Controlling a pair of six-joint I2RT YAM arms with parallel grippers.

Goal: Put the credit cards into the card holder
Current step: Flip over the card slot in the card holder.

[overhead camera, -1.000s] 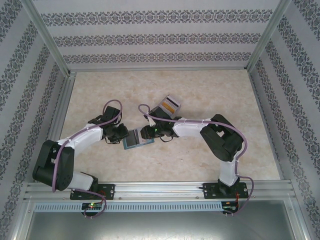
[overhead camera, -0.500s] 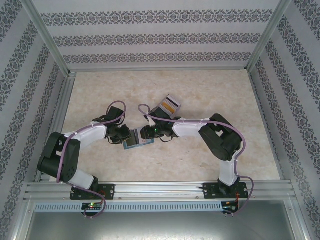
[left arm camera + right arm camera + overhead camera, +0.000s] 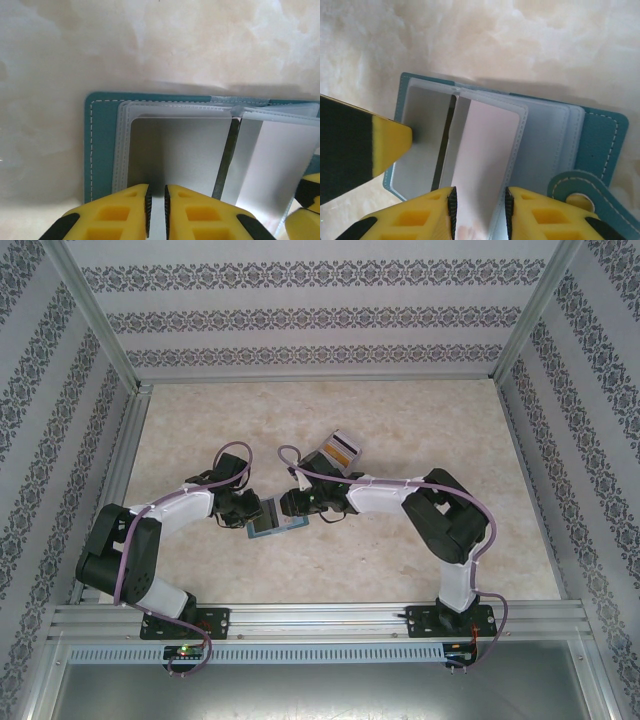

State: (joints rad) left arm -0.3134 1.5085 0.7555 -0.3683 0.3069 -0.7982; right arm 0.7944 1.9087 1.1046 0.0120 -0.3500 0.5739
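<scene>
The teal card holder (image 3: pixel 272 520) lies open on the table between both grippers, its pale pocket pages up. In the left wrist view its teal cover (image 3: pixel 102 145) frames a grey-white page. My left gripper (image 3: pixel 156 215) is shut to a narrow slit, its tips resting on that page. One of its fingers (image 3: pixel 390 145) touches the left page in the right wrist view. My right gripper (image 3: pixel 479 215) is part open over a whitish credit card (image 3: pixel 485 155), whose far end lies at a pocket page of the card holder (image 3: pixel 602 135). A thin dark edge stands between the two pages.
A clear box of upright cards (image 3: pixel 338 450) stands just behind the right gripper (image 3: pixel 297 506). The left gripper (image 3: pixel 252 510) is at the holder's left edge. Marble-look table all round, with metal frame rails at the sides and near edge.
The left arm's elbow swung up and its gripper edged right onto the holder, then held still. The right gripper stayed in place over the card.
</scene>
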